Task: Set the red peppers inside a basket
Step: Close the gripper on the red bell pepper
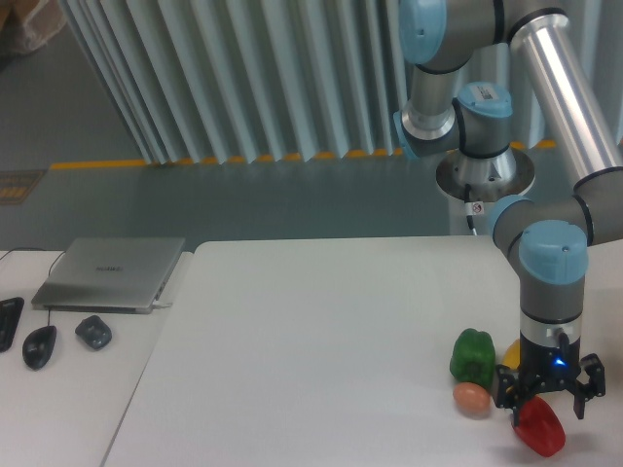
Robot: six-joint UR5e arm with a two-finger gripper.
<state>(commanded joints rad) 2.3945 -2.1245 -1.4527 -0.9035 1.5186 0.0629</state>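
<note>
Where fingers [512,393] spread: one red pepper [539,426].

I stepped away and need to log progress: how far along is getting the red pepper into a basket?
Nothing looks finished yet. The red pepper lies on the table, near the orange-brown ball and green pepper. In hand: the gripper hangs open right over the red pepper, fingers either side of its top, not closed on it. Left: grasp, lift and place; no basket is in view.
</note>
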